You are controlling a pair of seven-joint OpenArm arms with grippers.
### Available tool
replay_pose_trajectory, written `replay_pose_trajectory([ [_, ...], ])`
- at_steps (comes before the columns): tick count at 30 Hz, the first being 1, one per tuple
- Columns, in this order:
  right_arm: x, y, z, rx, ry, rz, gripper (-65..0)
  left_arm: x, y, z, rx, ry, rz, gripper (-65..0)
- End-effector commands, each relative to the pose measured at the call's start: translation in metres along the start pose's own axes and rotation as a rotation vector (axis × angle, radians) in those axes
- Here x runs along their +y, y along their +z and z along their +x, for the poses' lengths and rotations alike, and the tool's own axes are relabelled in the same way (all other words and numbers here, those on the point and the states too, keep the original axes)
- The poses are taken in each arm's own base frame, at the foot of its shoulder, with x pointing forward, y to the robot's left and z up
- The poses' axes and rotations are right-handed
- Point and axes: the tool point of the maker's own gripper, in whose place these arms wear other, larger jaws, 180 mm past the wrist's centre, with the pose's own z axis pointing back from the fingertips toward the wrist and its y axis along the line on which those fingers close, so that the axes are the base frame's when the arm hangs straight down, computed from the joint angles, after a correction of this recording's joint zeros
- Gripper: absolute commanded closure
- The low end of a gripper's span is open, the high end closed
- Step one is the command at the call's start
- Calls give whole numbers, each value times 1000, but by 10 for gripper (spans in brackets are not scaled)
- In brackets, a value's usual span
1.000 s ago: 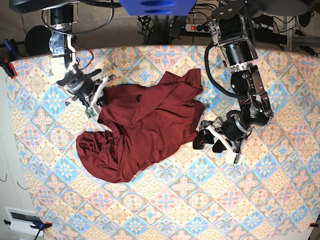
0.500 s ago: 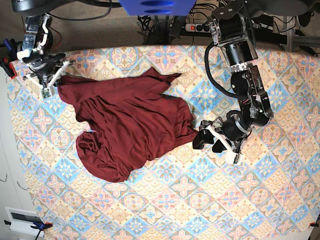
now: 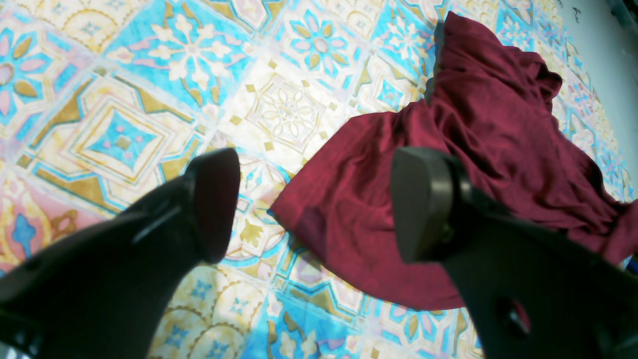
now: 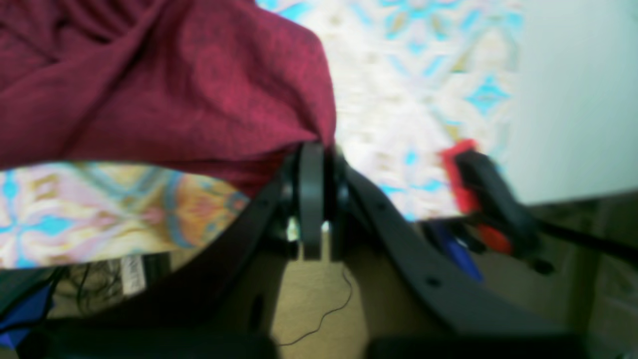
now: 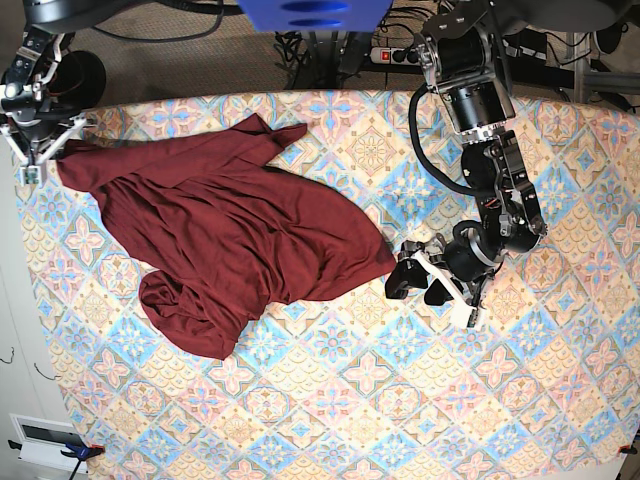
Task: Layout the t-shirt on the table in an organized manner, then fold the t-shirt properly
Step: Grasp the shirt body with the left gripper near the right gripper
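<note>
Base view shows the t-shirt (image 5: 230, 240), plain dark maroon jersey without any print, spread loosely over the table (image 5: 420, 400) toward its far-left corner. One corner of the fabric is drawn out taut to that corner, where the right gripper (image 5: 35, 150) pinches it with jaws pressed together; in the right wrist view the cloth (image 4: 164, 85) drapes down from the closed fingertips in soft folds, and a red-and-black clamp (image 4: 478, 199) sits on the table edge just beside. From the pinched corner the shirt fans out in long diagonal creases toward the middle of the table, with a pointed flap near the far edge and a bunched, rolled lump at its near-left end. The left gripper (image 5: 418, 278) hovers just beside the shirt's right hem, its jaws spread wide and holding nothing; the left wrist view shows the hem (image 3: 349, 209) lying flat on the patterned cloth between the two dark fingers (image 3: 214, 199).
</note>
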Motion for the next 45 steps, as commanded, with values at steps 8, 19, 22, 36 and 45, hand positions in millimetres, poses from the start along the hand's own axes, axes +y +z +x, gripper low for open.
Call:
replay_pose_trajectory([
  [8, -14, 18, 10, -66, -52, -67, -81, -20, -6, 19, -42, -44, -50, -457],
  [19, -8, 18, 28, -121, -59, -50, -286, -80, -35, -7, 79, -165, -196, -457],
  [22, 0, 21, 42, -171, -77, -11, -285, -97, -53, -28, 159, -167, -247, -457],
  [36, 79, 15, 107, -335, -90, 274, -286, -90, -70, -71, 334, -184, -266, 0],
  [45, 136, 19, 164, -441, -1, 414, -287, -53, -14, -112, 391, -259, -175, 0],
])
